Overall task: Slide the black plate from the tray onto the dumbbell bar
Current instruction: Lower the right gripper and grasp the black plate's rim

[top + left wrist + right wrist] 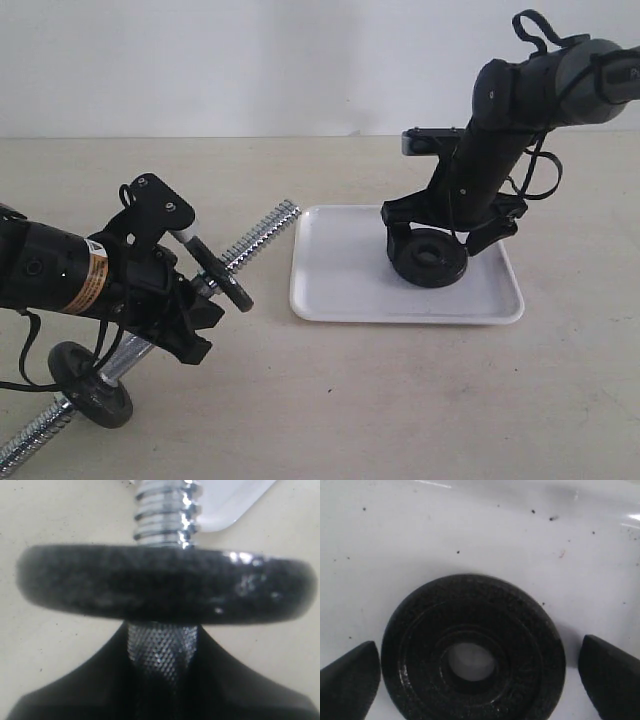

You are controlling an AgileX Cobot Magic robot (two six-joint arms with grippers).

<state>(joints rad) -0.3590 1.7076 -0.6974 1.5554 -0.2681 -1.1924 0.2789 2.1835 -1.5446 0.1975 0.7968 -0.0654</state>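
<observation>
The black plate (430,262) lies flat on the white tray (345,290), right of its middle. My right gripper (433,246) reaches down over it and stands open. In the right wrist view its fingers (348,680) flank the black plate (472,655) with a gap on the right only, the left finger right at the rim. My left gripper (200,315) is shut on the knurled middle of the dumbbell bar (262,232), which slants up toward the tray. A black disc (233,290) sits on the bar just beyond the jaws. Up close, that disc (165,585) shows edge-on below the threaded end (164,510).
A second black disc (95,388) sits on the bar's lower end near the front left, with bare thread (30,440) past it. The tray corner (235,502) lies just beyond the bar's free tip. Beige tabletop (400,400) surrounds everything.
</observation>
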